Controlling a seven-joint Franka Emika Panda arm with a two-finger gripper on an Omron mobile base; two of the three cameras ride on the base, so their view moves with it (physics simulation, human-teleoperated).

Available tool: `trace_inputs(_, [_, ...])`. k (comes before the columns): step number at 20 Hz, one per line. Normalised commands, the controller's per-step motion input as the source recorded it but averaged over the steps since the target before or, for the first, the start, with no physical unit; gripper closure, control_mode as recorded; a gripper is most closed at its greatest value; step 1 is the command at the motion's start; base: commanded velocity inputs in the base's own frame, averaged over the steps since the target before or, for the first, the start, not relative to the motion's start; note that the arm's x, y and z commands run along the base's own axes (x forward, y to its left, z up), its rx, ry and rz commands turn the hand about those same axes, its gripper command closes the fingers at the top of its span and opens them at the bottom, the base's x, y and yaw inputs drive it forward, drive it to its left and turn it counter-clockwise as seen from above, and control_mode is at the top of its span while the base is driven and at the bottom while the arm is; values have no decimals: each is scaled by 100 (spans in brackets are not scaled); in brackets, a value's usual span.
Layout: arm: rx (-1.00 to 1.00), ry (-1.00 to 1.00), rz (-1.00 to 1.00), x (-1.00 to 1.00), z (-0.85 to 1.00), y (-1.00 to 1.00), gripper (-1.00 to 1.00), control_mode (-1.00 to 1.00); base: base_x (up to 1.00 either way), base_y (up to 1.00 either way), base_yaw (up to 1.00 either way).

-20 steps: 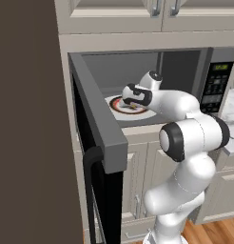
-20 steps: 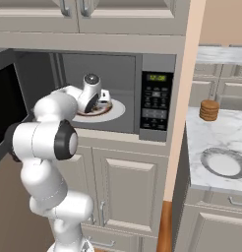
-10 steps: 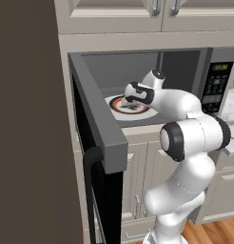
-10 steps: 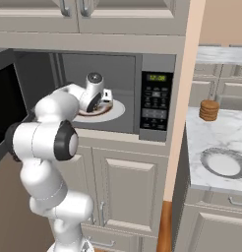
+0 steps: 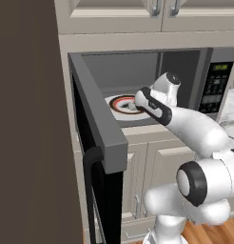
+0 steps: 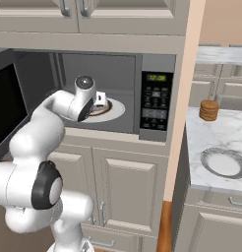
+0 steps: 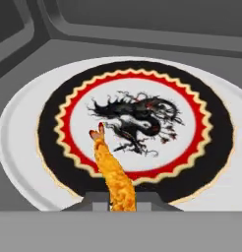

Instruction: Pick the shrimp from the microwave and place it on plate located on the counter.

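Gripper [image 7: 121, 203] lifted slightly off patterned plate [image 7: 211, 147], clamping shrimp [image 7: 114, 176].

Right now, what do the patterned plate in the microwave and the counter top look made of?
Patterned plate: likely glazed ceramic, with a smooth white body and crisp red-and-black printed ring. Counter: looks like polished marble, white with grey veining; it could be an imitation.

Kitchen. Built-in microwave [image 6: 118, 93] sitting at 12 o'clock with door [image 5: 97, 143] hanging open, cream cabinets [image 6: 128, 182] running above and below, marbled counter [image 6: 216, 138] at 3 o'clock carrying a plate [image 6: 224, 162].
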Motion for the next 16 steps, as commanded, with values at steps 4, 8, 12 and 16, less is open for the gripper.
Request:
trace_inputs(4, [0, -2, -4, -100, 73, -41, 100, -100, 0, 0, 0])
trace_inputs(8, [0, 0, -5, -100, 60, -86, 100, -100, 0, 0, 0])
trace_inputs(12, [0, 0, -14, -100, 32, -87, 100, -100, 0, 0, 0])
trace_inputs(16, [0, 0, -18, -100, 23, -59, 100, -100, 0, 0, 0])
